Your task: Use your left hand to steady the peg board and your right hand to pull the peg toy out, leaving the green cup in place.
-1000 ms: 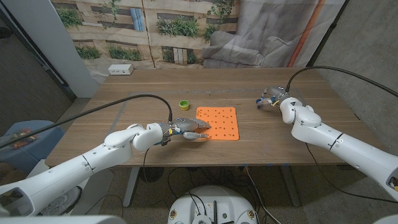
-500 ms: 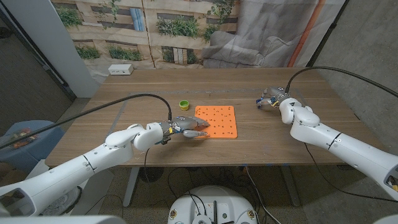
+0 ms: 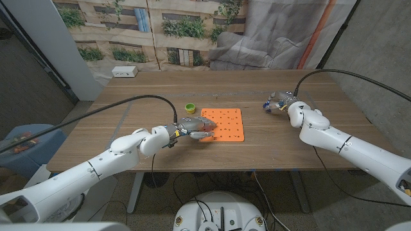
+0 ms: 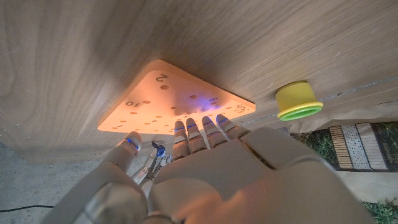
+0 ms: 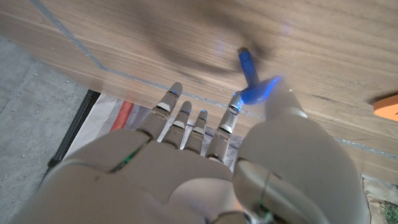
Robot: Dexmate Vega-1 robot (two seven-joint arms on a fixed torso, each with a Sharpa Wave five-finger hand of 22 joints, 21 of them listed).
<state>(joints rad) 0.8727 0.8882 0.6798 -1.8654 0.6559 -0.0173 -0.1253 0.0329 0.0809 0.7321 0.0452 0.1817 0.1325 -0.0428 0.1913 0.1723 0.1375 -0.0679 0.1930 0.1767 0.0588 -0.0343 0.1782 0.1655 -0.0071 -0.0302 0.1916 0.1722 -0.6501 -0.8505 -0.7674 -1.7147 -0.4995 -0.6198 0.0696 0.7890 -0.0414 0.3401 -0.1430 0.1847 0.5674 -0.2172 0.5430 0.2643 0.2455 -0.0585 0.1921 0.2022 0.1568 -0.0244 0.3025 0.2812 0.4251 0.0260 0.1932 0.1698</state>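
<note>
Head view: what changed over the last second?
The peg board slid a little toward the far-left, dragged under the left hand, whose fingers rest on its near-left edge; the arm followed. The board now lies closer to the green cup. The cup stayed put. The right hand stayed at the far right of the table, holding the blue peg toy clear of the board.
</note>
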